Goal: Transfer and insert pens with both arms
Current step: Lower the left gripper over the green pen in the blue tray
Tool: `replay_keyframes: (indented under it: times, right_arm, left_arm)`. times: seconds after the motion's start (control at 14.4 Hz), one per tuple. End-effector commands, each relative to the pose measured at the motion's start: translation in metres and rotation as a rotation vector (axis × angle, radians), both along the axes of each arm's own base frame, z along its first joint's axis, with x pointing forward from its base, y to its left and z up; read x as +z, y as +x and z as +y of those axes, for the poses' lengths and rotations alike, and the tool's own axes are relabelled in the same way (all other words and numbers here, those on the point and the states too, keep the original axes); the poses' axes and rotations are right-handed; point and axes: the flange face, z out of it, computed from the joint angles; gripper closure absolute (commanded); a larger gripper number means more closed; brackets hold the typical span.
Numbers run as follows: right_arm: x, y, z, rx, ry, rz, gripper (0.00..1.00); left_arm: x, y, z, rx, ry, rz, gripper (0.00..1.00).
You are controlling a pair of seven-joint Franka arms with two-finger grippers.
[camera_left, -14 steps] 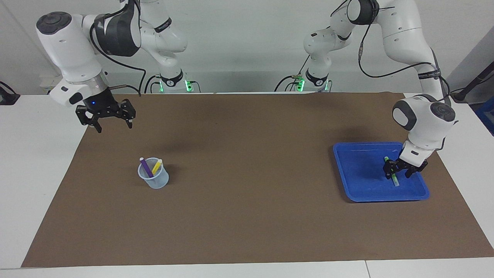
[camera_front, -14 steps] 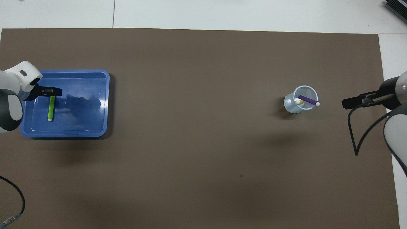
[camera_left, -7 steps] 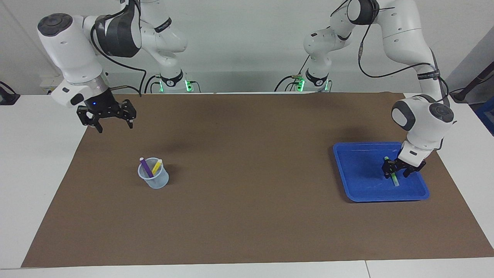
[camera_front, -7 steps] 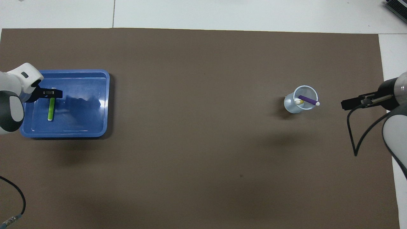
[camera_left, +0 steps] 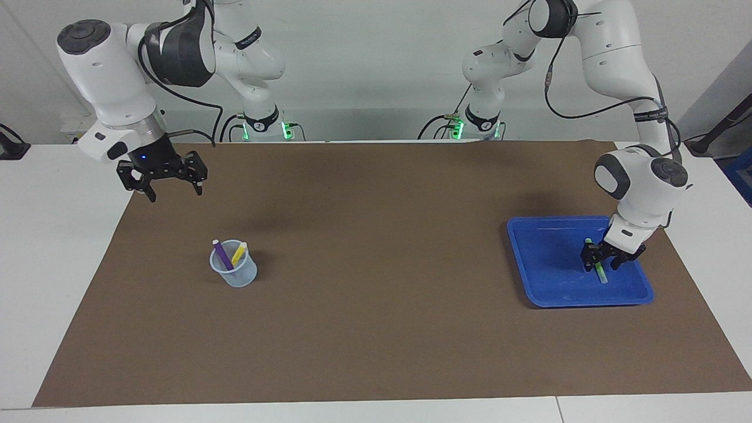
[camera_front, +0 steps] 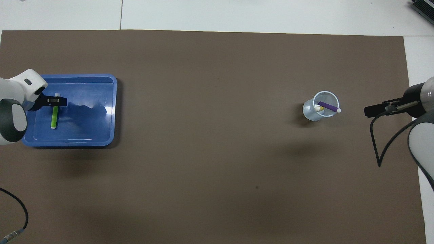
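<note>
Left gripper [camera_left: 609, 262] straddles the green pen [camera_left: 600, 269] in the tray [camera_left: 546, 258]; whether it grips I cannot tell. The pen's long axis crosses its jaws. Right gripper [camera_left: 170, 187] waits open near the cup [camera_left: 234, 271].

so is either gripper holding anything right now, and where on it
Cannot be told: the left gripper straddles the bright green marker pen near one end in the blue plastic tray. The right gripper is open, empty.

Under the left hand [camera_left: 600, 264], the shallow blue plastic tray [camera_left: 546, 282] looks smooth and glossy, catching pale reflections. The brown paper-like sheet [camera_left: 382, 264] covering the white counter [camera_left: 53, 247] is matt. The small translucent plastic cup [camera_left: 235, 276] looks smooth.
</note>
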Motion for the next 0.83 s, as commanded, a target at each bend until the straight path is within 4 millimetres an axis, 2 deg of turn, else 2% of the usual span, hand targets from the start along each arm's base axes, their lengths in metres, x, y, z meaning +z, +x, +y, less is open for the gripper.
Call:
replay_keyframes:
  times: [0.0, 0.28, 0.42, 0.69, 0.76]
  right_arm:
    - [0.0009, -0.0075, -0.0007, -0.005, -0.024, -0.008, 0.0]
    - [0.0008, -0.0076, -0.0007, -0.005, -0.024, -0.007, 0.0]
    - [0.001, -0.0075, -0.0007, -0.005, -0.024, -0.008, 0.0]
    - [0.0, -0.0073, -0.0008, -0.005, -0.023, -0.005, 0.0]
    - [0.0, -0.0073, -0.0008, -0.005, -0.023, -0.005, 0.0]
  left_arm:
    - [-0.0014, -0.0041, 0.0031, -0.003, 0.011, -0.012, 0.31]
    - [-0.003, -0.0042, 0.001, -0.006, 0.01, -0.009, 0.37]
    - [-0.0027, -0.0044, 0.0, -0.007, 0.01, -0.009, 0.44]
    - [-0.0047, -0.0053, -0.0023, -0.009, 0.009, -0.004, 0.64]
    - [-0.0047, -0.0051, -0.0032, -0.01, 0.009, -0.005, 0.66]
